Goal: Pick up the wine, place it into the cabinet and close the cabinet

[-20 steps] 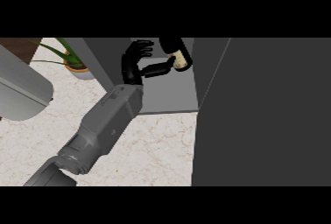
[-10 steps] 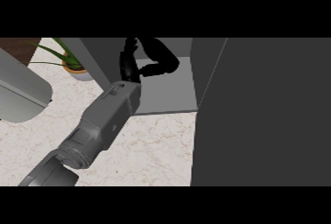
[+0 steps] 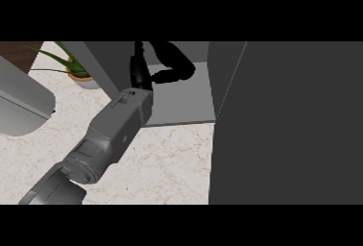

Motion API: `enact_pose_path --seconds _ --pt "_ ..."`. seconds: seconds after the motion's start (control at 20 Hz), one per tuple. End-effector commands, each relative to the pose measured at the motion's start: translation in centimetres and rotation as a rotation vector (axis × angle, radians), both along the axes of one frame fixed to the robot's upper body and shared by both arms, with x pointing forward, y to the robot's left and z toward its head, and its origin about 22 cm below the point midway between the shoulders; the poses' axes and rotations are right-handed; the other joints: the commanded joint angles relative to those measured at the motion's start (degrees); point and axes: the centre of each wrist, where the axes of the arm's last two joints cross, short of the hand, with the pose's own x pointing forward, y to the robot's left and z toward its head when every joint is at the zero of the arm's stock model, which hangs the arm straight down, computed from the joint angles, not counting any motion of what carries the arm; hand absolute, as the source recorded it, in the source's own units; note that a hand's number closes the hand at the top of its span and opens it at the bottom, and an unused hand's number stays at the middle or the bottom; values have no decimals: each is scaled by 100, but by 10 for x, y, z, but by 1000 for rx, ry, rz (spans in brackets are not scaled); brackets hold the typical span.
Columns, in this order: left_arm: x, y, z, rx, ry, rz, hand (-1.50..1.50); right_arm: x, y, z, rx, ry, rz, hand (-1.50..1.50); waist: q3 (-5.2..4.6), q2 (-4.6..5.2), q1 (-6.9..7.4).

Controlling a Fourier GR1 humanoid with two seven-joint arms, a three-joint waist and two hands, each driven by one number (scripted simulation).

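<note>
My left hand is inside the open cabinet, above its grey shelf, with the forearm coming up from the lower left. Its black fingers and thumb are curled into a tight arch. The wine bottle itself does not show; the curled hand hides it, and the tan label that showed before is covered. The dark cabinet door stands open, filling the right side of the head view. My right hand shows nowhere; a large rounded grey object stands at the left edge.
A potted green plant stands on the marble counter just left of the cabinet's side wall. The open door blocks everything to the right of the shelf.
The left hand's fingers went from spread, with the tan label showing at their tips, to curled. The label is no longer visible, and the hand has shifted slightly deeper into the cabinet.
</note>
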Motion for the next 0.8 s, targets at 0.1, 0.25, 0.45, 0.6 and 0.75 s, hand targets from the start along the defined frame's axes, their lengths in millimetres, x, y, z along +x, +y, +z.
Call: enact_pose_path --seconds 0.1,0.25,0.45,0.6,0.75 --pt "3 21 0 15 -63 -32 -150 -29 -8 24 60 -43 44 -150 -11 3 76" --pt "5 21 4 23 -118 -90 -150 -33 -5 24 72 -43 51 -150 -11 -9 67" --pt "4 10 7 -55 -129 -160 -150 -37 -9 29 59 -45 29 -150 -10 -57 195" --pt "-1 2 4 -113 -188 -211 -150 -41 -8 30 53 -17 22 -150 -12 -90 274" --pt "-3 -5 9 -128 -238 -247 -150 -35 -12 26 62 -39 14 -150 -6 -109 344"
